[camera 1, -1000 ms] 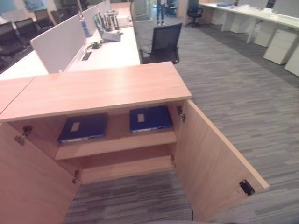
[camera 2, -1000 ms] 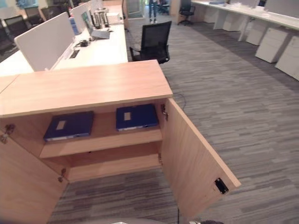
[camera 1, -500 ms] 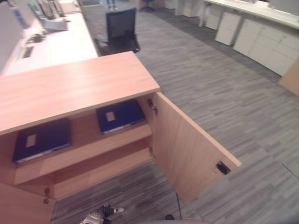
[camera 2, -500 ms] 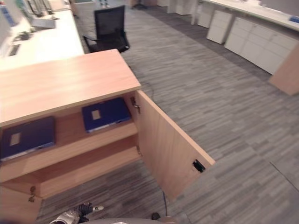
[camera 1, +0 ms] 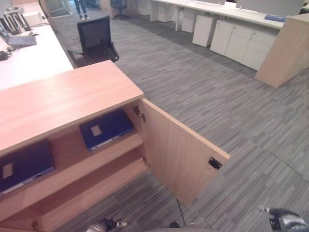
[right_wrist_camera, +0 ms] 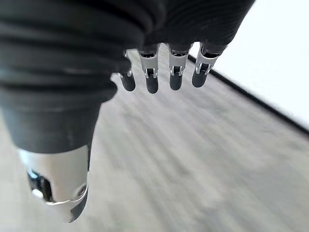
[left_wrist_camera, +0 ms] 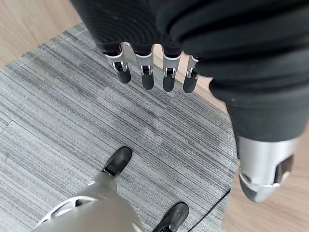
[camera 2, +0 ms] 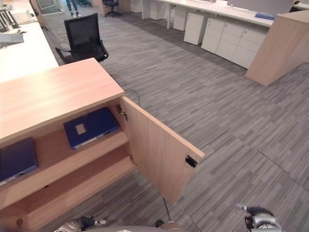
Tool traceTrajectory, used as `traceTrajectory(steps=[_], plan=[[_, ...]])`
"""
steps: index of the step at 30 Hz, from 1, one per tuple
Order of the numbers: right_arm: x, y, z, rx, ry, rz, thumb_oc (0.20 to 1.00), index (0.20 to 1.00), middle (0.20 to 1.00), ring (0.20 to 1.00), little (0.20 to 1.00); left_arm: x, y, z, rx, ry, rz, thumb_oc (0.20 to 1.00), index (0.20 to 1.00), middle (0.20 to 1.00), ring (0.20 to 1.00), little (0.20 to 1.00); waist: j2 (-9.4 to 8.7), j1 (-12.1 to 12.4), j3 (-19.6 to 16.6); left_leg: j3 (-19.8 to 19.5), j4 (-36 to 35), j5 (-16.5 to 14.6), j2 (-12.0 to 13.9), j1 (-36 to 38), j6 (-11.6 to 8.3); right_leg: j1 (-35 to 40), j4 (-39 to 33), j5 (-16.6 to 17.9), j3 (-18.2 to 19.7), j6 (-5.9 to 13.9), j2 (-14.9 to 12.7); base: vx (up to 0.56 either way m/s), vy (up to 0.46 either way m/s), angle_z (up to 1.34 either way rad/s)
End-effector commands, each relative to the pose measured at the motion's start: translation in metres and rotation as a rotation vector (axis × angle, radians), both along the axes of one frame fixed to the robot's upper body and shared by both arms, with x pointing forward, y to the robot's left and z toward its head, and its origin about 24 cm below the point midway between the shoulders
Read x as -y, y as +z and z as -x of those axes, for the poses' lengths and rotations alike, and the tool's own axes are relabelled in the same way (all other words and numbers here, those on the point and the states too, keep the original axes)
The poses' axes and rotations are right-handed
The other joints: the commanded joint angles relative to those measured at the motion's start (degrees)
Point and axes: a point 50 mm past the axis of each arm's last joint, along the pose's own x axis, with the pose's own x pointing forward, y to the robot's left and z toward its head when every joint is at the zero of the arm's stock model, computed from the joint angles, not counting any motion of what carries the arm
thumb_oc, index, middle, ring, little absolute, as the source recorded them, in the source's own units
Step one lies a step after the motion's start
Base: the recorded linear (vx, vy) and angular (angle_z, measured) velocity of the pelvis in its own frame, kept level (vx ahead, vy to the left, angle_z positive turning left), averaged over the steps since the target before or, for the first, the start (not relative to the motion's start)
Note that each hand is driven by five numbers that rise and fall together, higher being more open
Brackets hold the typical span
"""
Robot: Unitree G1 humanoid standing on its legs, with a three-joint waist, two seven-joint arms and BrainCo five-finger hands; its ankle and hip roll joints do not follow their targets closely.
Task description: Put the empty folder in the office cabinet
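The wooden office cabinet (camera 1: pixel 58 99) stands open, its right door (camera 1: pixel 178 152) swung out over the carpet. Two dark blue folders lie flat on its upper shelf, one at the right end (camera 1: pixel 106 128) and one at the left end (camera 1: pixel 24 164). My left hand (left_wrist_camera: pixel 147 76) hangs low in front of the cabinet (camera 1: pixel 104 225), fingers straight, holding nothing. Down at the lower right, over the carpet, my right hand (right_wrist_camera: pixel 152 79) hangs (camera 2: pixel 258 220) with straight fingers and is empty too.
A black office chair (camera 1: pixel 94 38) stands behind the cabinet beside a long white desk (camera 1: pixel 29 55). White drawer units (camera 1: pixel 231 41) and another wooden cabinet (camera 1: pixel 285 48) line the far right. A person's legs (camera 1: pixel 81 8) show at the far back. Grey carpet (camera 1: pixel 217 106) lies open to the right.
The camera has swung to the right, so the cabinet now sits further left in the picture. My right hand has come into view at the lower right.
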Motion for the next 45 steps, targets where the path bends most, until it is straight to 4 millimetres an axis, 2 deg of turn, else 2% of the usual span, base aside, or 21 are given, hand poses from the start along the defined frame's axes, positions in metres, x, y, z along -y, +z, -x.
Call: traceTrajectory(steps=[1,3,13,18,20,30,34,38,40,41,43,44,45], plan=[[-0.002,0.015,-0.03,0.092,0.07,0.081,1.0,1.0,1.0,1.0,1.0,-0.002,-0.002,0.009,-0.024,0.044,-0.021,1.0,1.0,1.0,1.0,1.0,-2.73,0.01,-0.96,-1.38,-0.03,-5.5,-2.19,0.94,2.21,4.77,-12.2,4.63,-3.84,5.65,-3.66,0.0,0.0,0.0],[-0.009,0.024,-0.047,0.15,0.149,0.099,1.0,1.0,1.0,1.0,1.0,-0.003,-0.002,0.012,-0.032,0.049,-0.02,1.0,1.0,1.0,1.0,1.0,-2.78,0.32,-0.86,-1.86,-0.05,-5.42,-2.41,0.73,2.33,4.84,-12.2,4.64,-4.27,5.6,-3.87,-0.03,0.028,0.02],[-0.033,0.022,-0.068,0.172,0.293,0.053,1.0,1.0,1.0,1.0,1.0,-0.003,-0.003,0.018,-0.05,0.039,-0.013,1.0,1.0,1.0,1.0,1.0,-2.97,2.14,-0.55,-3.55,0.03,-5.06,-2.86,0.31,2.53,5.41,-12.2,4.52,-5.94,5.4,-4.54,-0.01,0.006,0.06],[-0.044,0.029,-0.086,0.219,0.327,0.042,1.0,1.0,1.0,1.0,1.0,0.002,-0.004,0.014,-0.039,0.023,0.001,1.0,1.0,1.0,1.0,1.0,-2.86,3.04,-0.4,-4.29,0.11,-4.83,-2.97,-0.01,2.6,5.63,-12.2,4.6,-6.83,5.31,-4.8,-0.02,0.005,0.09],[-0.063,0.033,-0.103,0.266,0.395,0.014,1.0,1.0,1.0,1.0,1.0,0.004,-0.003,0.01,-0.026,0.02,0.009,1.0,1.0,1.0,1.0,1.0,-2.72,3.5,-0.35,-4.55,0.12,-4.71,-3.07,-0.12,2.63,5.74,-12.2,4.62,-7.06,5.27,-4.86,0.0,0.0,0.0],[-0.091,0.04,-0.129,0.278,0.552,-0.028,1.0,1.0,1.0,1.0,1.0,0.025,0.0,-0.011,0.059,-0.05,0.115,1.0,1.0,1.0,1.0,1.0,-1.68,5.3,0.05,-6.01,0.3,-4.32,-3.29,-0.48,2.75,6.35,-12.2,4.42,-8.5,5.1,-5.23,-0.01,0.005,0.07],[-0.112,0.044,-0.14,0.294,0.646,-0.068,1.0,1.0,1.0,1.0,1.0,0.028,0.002,-0.016,0.083,-0.061,0.144,1.0,1.0,1.0,1.0,1.0,-1.39,5.96,0.33,-6.43,0.42,-4.06,-3.17,-0.82,2.71,6.32,-12.2,4.44,-9.11,4.97,-5.36,-0.01,0.004,0.01],[-0.151,0.053,-0.151,0.3,0.896,-0.128,1.0,1.0,1.0,1.0,1.0,0.026,0.008,-0.023,0.126,-0.072,0.175,1.0,1.0,1.0,1.0,1.0,-1.47,6.7,0.59,-6.84,0.44,-3.74,-3.18,-1.21,2.58,6.3,-12.2,4.19,-9.72,4.87,-5.4,0.0,0.0,0.0],[-0.165,0.057,-0.149,0.315,0.969,-0.195,1.0,1.0,1.0,1.0,1.0,0.024,0.012,-0.026,0.15,-0.093,0.188,1.0,1.0,1.0,1.0,1.0,-1.47,6.99,0.63,-6.99,0.34,-3.63,-3.15,-1.33,2.53,6.43,-12.2,4.09,-10.19,4.84,-5.49,0.0,-0.004,0.07],[-0.168,0.052,-0.146,0.299,0.975,-0.229,1.0,1.0,1.0,1.0,1.0,0.022,0.005,-0.009,0.088,-0.076,0.167,1.0,1.0,1.0,1.0,1.0,-1.68,7.26,0.69,-7.11,0.35,-3.46,-3.15,-1.52,2.41,6.5,-12.2,3.93,-10.49,4.76,-5.56,-0.02,-0.002,0.12],[-0.189,0.051,-0.145,0.338,1.022,-0.32,1.0,1.0,1.0,1.0,1.0,0.019,-0.007,0.03,-0.045,-0.09,0.113,1.0,1.0,1.0,1.0,1.0,-1.99,8.08,1.17,-7.9,0.45,-3.35,-3.3,-1.8,2.16,6.83,-12.2,3.59,-11.22,4.78,-5.66,-0.02,-0.004,0.16],[-0.189,0.051,-0.146,0.339,1.023,-0.319,1.0,1.0,1.0,1.0,1.0,0.019,-0.007,0.03,-0.044,-0.09,0.113,1.0,1.0,1.0,1.0,1.0,-2.05,8.06,1.06,-7.89,0.44,-3.19,-3.32,-2.01,2.15,6.61,-12.2,3.69,-11.2,4.75,-5.69,-0.02,-0.006,0.13],[-0.195,0.052,-0.146,0.349,1.045,-0.354,1.0,1.0,1.0,1.0,1.0,0.014,-0.008,0.039,-0.077,-0.084,0.087,1.0,1.0,1.0,1.0,1.0,-2.19,8.48,1.19,-8.05,0.46,-3.07,-3.36,-2.27,2.04,6.54,-12.2,3.66,-11.44,4.81,-5.77,-0.03,-0.007,0.06]])
